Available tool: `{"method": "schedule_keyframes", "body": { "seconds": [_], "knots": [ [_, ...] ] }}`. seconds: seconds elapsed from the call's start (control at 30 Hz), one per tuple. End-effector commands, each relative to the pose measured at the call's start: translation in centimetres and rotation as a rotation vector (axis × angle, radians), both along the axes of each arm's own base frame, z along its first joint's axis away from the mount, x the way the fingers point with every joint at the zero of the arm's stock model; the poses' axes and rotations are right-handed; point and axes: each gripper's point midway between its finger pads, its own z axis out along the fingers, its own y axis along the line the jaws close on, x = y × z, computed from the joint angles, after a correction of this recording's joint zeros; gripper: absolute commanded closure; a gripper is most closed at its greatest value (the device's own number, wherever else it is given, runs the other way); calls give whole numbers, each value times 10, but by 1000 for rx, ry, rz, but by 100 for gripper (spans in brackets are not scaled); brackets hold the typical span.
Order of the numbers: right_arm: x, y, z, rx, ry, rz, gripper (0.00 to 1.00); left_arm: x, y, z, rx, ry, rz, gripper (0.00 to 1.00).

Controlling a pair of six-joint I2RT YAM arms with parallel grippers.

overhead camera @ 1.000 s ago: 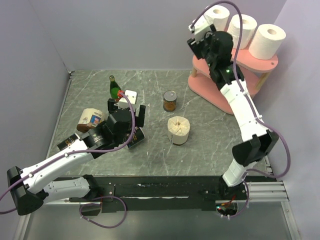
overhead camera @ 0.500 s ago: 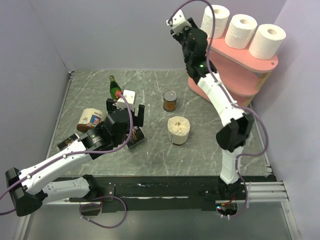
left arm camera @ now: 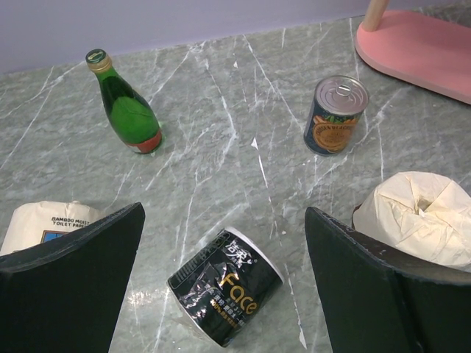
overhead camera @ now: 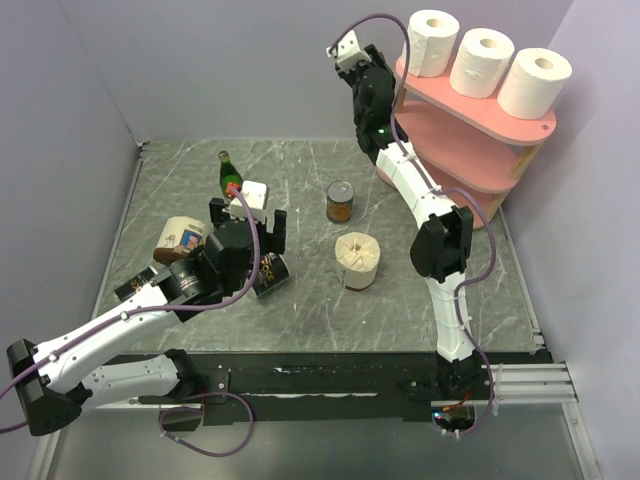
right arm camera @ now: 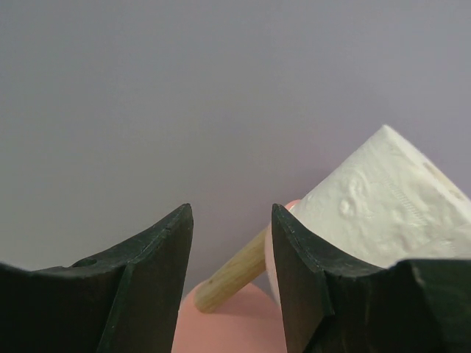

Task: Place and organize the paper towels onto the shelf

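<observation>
- Atop the pink shelf (overhead camera: 478, 108), overhead view: three paper towels (overhead camera: 482, 60) stand upright in a row.
- Left wrist: left fingers (left arm camera: 73, 279) spread wide, empty, over grey surface (left arm camera: 221, 110).
- Right wrist: right fingers (right arm camera: 140, 287) parted, empty; one roll (right arm camera: 375, 198) just right.

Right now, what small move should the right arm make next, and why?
Probably retract the right gripper away from the shelf: all three rolls stand upright on its top board, and the open jaws hold nothing.
</observation>
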Motion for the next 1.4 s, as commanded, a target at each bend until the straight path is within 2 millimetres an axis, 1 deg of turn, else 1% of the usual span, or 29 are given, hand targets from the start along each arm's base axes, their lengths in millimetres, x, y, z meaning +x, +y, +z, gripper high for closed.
{"method": "schedule_keyframes", "body": {
  "seconds": [0.0,0.07,0.2,0.4,0.53,0.6,0.63,0.7,0.8,1.17,1.23,1.3,1.37],
  "knots": [
    [-15,-23,75,112,-209,-14,45,0,-1,12,-27,-28,-1,4],
    [-14,-32,79,123,-223,-29,45,-1,0,13,-34,-33,-4,4],
    [-12,-43,79,124,-220,-36,45,-2,0,15,-42,-36,-8,4],
    [-7,-49,77,122,-214,-28,45,-2,-2,13,-40,-29,-11,4],
    [-9,-60,80,120,-219,-55,45,-2,-1,14,-43,-33,-9,4],
    [-9,-61,82,122,-222,-58,45,-2,-1,13,-43,-32,-9,4],
    [-8,-63,78,120,-216,-64,45,-2,-1,14,-43,-33,-9,4],
    [-7,-71,77,129,-216,-83,45,-1,-1,14,-42,-32,-9,4],
    [-6,-77,73,129,-207,-101,45,-1,-1,14,-37,-30,-7,4],
    [-7,-102,68,135,-189,-190,45,-1,1,15,-39,-34,1,4],
    [-10,-105,69,138,-186,-203,45,-1,1,15,-39,-35,1,4],
    [-13,-102,70,142,-189,-194,45,-2,0,15,-41,-38,-6,4],
    [-19,-91,72,125,-190,-148,45,-2,0,15,-41,-38,-6,4]
  ]
}}
